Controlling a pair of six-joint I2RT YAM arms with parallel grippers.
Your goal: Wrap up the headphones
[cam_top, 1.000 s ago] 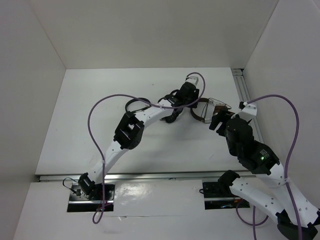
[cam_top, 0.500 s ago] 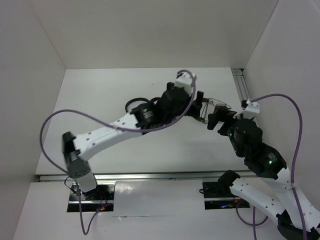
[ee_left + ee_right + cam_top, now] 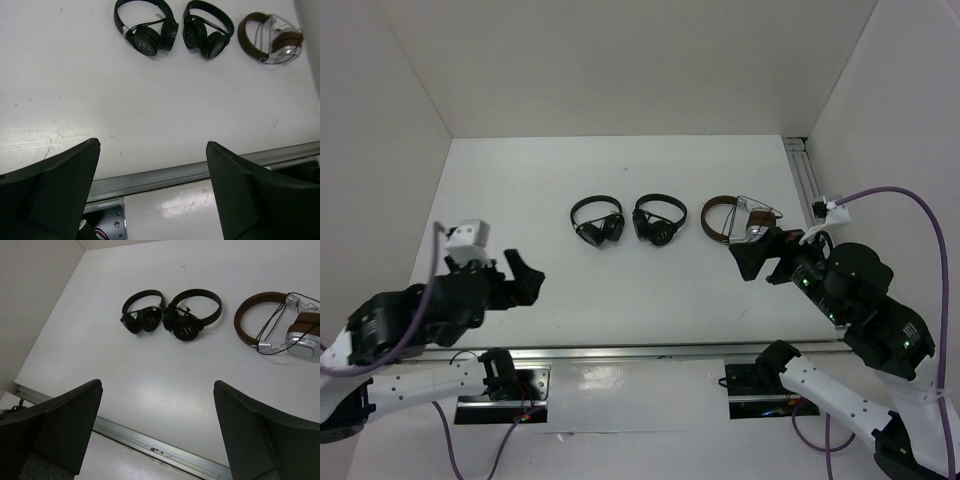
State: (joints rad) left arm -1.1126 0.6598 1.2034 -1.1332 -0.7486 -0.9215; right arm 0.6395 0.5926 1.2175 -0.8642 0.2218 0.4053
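**Left arm.** Folded and raised at the near-left corner of the table (image 3: 620, 300), forearm level, wrist turned towards the far right. Left gripper (image 3: 530, 283): jaws spread wide, nothing between them. It hangs over the near-left part of the table, well apart from all three headsets.

**Right arm.** Elbow bent at the near right, a purple cable (image 3: 930, 215) looping above it, wrist aimed to the far left. Right gripper (image 3: 757, 257): jaws wide apart and empty. In the top view it sits just on the near side of the headphones, not gripping them.

**The headphones** (image 3: 735, 220). They lie flat at the far right of the table, rightmost in a row of three. The brown headband is to the left and the silver earcups to the right, with the thin black cable draped across them.

**Two black headphones** (image 3: 598, 222). These lie side by side to the left, in the same row.

**Markings.** A faint mark on one black earcup (image 3: 186, 331) is too small to read.
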